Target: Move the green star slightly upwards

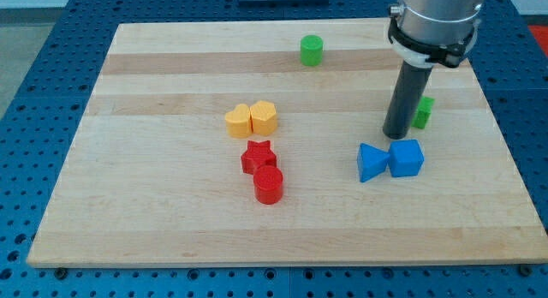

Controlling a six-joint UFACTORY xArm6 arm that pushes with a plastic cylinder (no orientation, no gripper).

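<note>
The green star [424, 112] lies at the view's right on the wooden board [154, 204], partly hidden behind my rod. My tip [396, 135] rests on the board just left of and slightly below the star, close to it or touching it. A blue cube [407, 157] and a blue triangle [371, 162] sit side by side right below my tip.
A green cylinder [312, 50] stands near the view's top. Two yellow blocks [237, 121] [264, 117] touch near the middle. A red star [258, 156] and a red cylinder [268, 185] sit below them.
</note>
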